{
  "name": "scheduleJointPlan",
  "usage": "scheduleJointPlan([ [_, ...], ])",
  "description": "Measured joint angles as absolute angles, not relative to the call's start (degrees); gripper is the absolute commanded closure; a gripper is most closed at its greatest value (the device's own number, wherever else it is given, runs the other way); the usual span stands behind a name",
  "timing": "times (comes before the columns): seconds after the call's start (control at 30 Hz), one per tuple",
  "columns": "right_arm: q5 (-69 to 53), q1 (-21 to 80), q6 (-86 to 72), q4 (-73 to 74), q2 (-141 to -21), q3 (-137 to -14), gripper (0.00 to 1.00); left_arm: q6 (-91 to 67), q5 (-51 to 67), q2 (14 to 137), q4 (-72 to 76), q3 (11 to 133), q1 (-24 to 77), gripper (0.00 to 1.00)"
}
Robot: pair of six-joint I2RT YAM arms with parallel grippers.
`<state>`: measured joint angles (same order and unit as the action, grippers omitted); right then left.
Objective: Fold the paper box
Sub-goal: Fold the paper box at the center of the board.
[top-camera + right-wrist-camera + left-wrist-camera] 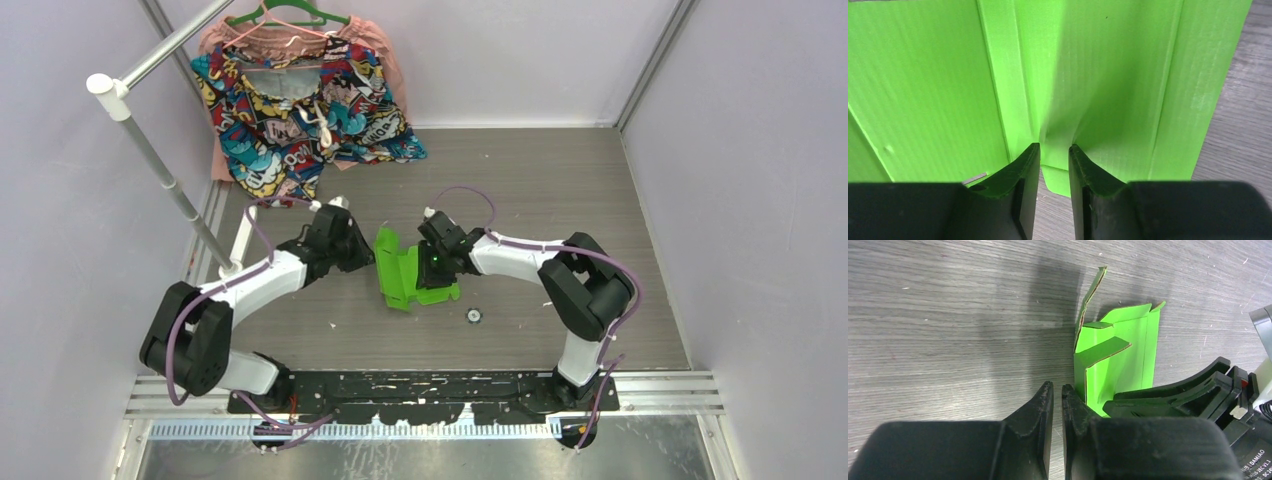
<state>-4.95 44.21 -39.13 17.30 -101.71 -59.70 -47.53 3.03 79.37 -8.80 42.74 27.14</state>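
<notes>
Left gripper is at the box's 9 o'clock. Its fingers are pressed nearly together with nothing between them, and the right one is just beside the card's edge, maybe touching. My guess is it's moving in to push the standing wall over.

The box is mid-table and half-formed, with one wall and a couple of flaps standing and the rest lying flat on the table.

Right gripper comes in from the box's 2 o'clock. Its fingers are slightly spread, tips against a puckered spot on a panel, and a small tab shows in the gap. Can't tell if any card is actually nipped. It looks placed to push that panel over along its crease.

Edges: in the left wrist view the tallest flap leans loose on the far side and looks easy to snag.

Room: there's open table at 12 and 3 o'clock. A small round thing lies near at 4 o'clock, and the garment is well apart at 11.
</notes>
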Motion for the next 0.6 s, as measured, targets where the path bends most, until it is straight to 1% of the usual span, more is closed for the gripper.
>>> scheduleJointPlan([
  [0.07,-5.0,44.2,-39.1,17.8,-101.9,-59.8,0.76,-47.6,3.0,80.0,-8.8,42.9,27.7,0.87],
  [0.2,-5.5,44.2,-39.6,17.2,-102.9,-60.1,0.78,-48.0,3.0,81.6,-8.6,44.2,30.1,0.87],
  [0.4,-8.3,44.2,-42.6,10.2,-105.8,-60.6,0.83,-49.3,2.9,83.5,-8.3,46.2,32.9,0.88],
  [0.6,-9.2,44.5,-46.1,3.5,-107.7,-59.8,0.83,-49.5,0.2,85.4,-8.1,48.2,35.3,0.88],
])
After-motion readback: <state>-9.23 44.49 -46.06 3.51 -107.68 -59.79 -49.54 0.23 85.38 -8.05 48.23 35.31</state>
